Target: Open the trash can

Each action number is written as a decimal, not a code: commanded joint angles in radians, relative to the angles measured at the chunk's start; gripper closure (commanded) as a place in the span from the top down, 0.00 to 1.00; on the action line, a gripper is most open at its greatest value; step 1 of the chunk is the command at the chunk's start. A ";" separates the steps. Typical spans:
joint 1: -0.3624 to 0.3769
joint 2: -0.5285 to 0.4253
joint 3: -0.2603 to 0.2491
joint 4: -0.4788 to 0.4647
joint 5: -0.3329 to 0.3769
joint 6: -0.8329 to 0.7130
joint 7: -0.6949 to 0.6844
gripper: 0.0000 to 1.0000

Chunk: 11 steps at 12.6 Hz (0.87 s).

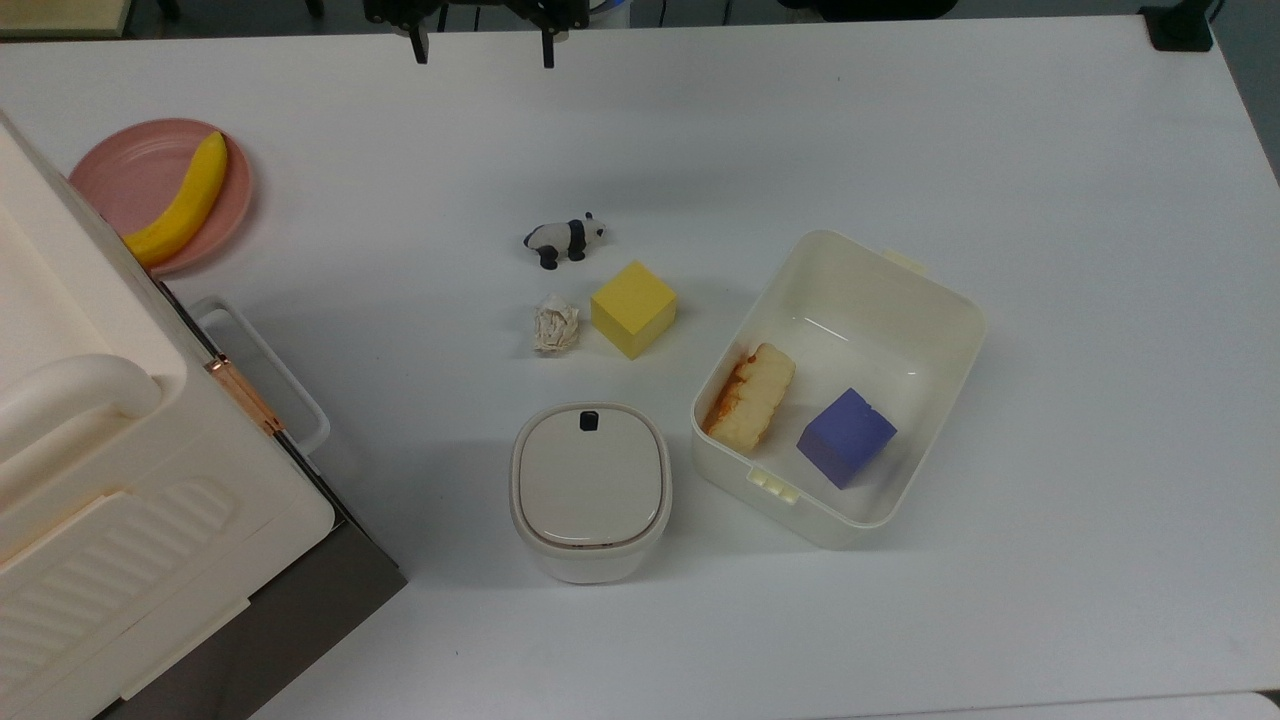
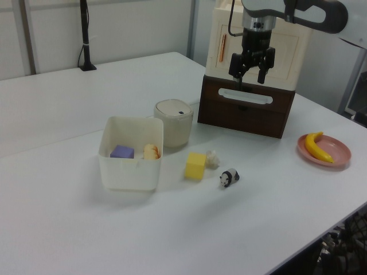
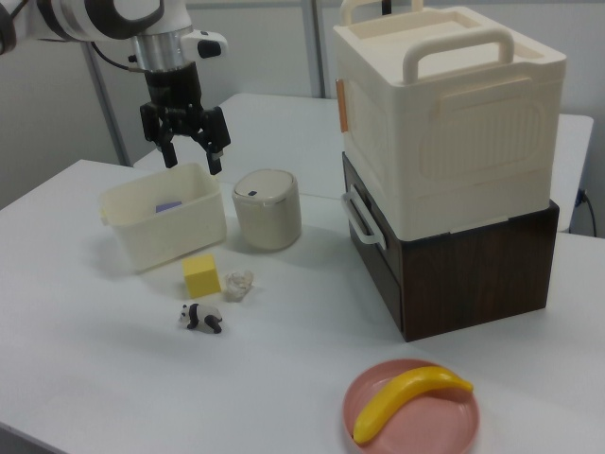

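The trash can [image 1: 590, 492] is a small cream-white rounded bin with a flat beige lid, shut, and a black button [image 1: 589, 420] at the lid's far edge in the top view. It also stands mid-table as the trash can [image 2: 174, 121] and the trash can [image 3: 267, 208]. My gripper [image 1: 484, 46] hangs open and empty at the top view's upper edge, well away from the bin. In the side views the gripper [image 2: 252, 72] and the gripper [image 3: 193, 151] hover high above the table, fingers spread.
A lidless cream tub [image 1: 930, 310] holds a cake slice [image 1: 750, 397] and a purple cube [image 1: 846, 437]. A yellow cube [image 1: 633, 308], a crumpled paper ball [image 1: 556, 325] and a toy panda [image 1: 565, 240] lie beyond the bin. A big cream box [image 3: 444, 113] sits on a dark drawer unit; a banana [image 1: 185, 205] lies on a pink plate.
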 commanded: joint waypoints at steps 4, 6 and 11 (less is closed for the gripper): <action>0.019 -0.040 -0.014 -0.045 0.011 0.021 0.017 1.00; 0.020 -0.040 -0.014 -0.045 0.011 0.014 0.017 1.00; 0.022 -0.038 -0.006 -0.047 0.011 0.014 0.014 1.00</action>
